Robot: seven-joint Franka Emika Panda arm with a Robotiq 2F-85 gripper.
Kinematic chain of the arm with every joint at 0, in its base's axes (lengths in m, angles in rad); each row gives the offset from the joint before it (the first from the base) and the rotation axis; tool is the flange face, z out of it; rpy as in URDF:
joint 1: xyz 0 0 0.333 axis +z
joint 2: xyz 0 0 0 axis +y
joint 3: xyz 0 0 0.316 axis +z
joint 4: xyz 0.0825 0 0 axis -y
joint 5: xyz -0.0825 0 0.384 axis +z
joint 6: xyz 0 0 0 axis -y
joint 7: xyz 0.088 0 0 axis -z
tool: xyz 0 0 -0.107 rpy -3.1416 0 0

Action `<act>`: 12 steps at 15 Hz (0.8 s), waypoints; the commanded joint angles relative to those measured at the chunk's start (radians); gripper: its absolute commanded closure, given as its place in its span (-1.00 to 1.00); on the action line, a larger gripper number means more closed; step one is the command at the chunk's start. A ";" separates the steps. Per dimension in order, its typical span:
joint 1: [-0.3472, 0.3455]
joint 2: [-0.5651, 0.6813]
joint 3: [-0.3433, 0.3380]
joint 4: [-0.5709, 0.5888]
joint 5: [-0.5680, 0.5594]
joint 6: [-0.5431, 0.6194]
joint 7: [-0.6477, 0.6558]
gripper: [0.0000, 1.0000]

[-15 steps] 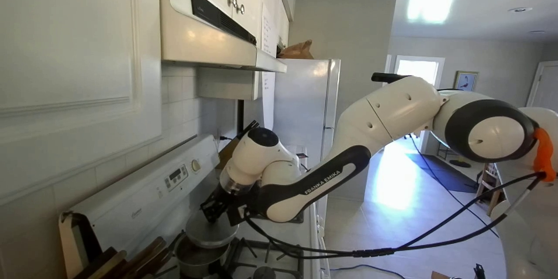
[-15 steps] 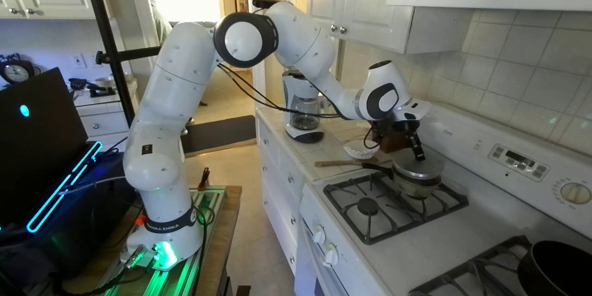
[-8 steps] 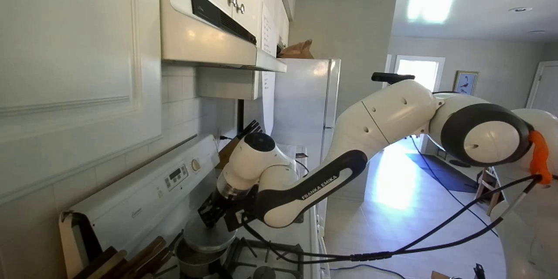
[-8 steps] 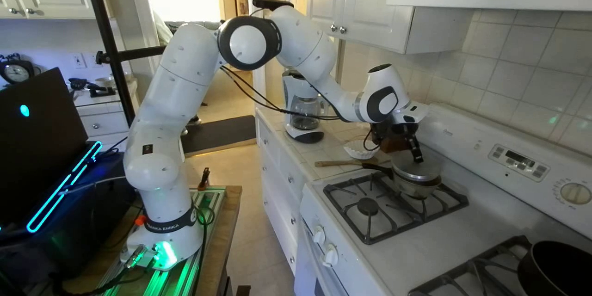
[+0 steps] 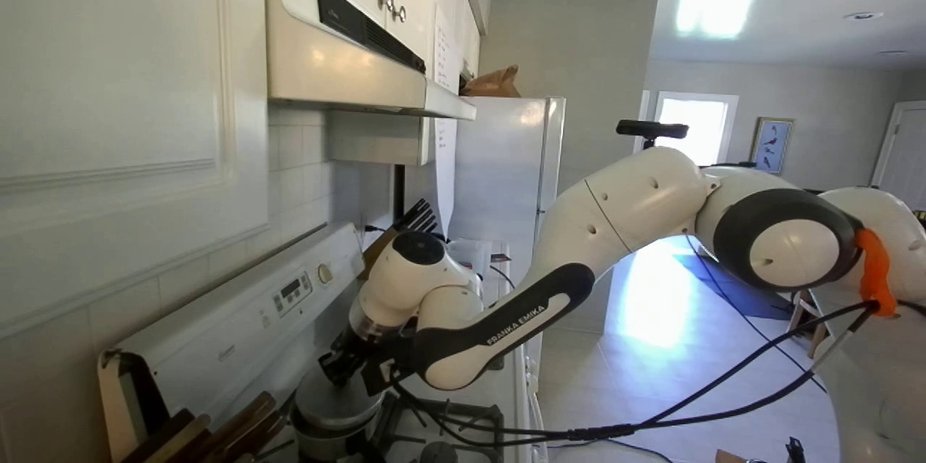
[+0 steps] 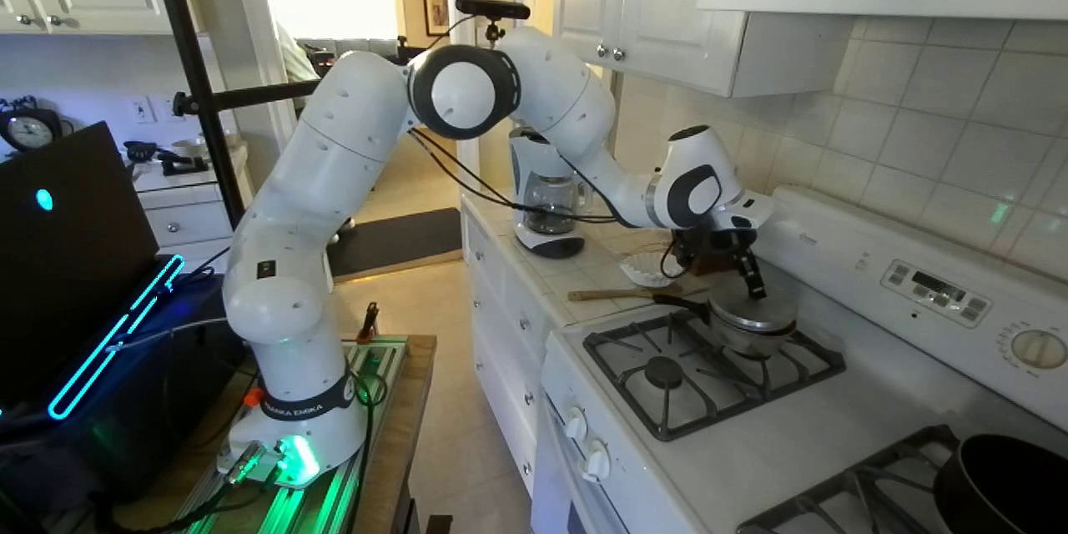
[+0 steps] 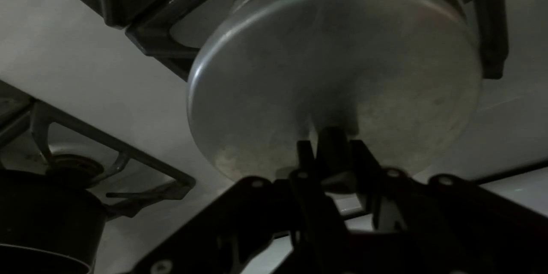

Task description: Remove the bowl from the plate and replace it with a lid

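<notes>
One lid (image 7: 274,81), one gripper (image 7: 330,143), both lower

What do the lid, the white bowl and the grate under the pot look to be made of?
Lid: likely metal, perhaps aluminium; dull grey, bright streak along its rim.
White bowl: ceramic or plastic, too small to tell; pale, patterned sides.
Grate: probably cast iron, dark finish; thick bars.

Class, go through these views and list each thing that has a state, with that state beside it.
Saucepan: upright on the stove.
Lid: on or just above the saucepan; fully seated or not, cannot tell.
Gripper: shut on the lid's knob.
White bowl: upright on the counter.
Dark pot: uncovered, also on the stove.
Laptop: open.
Robot base light: lit green.
Upper cabinet doors: shut.
</notes>
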 commanded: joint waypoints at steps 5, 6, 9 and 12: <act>0.006 0.055 -0.006 0.081 0.008 -0.024 0.008 0.87; 0.007 0.057 -0.006 0.085 0.007 -0.031 0.007 0.87; 0.008 0.064 -0.007 0.093 0.006 -0.043 0.007 0.87; 0.006 0.061 -0.002 0.090 0.008 -0.064 0.000 0.87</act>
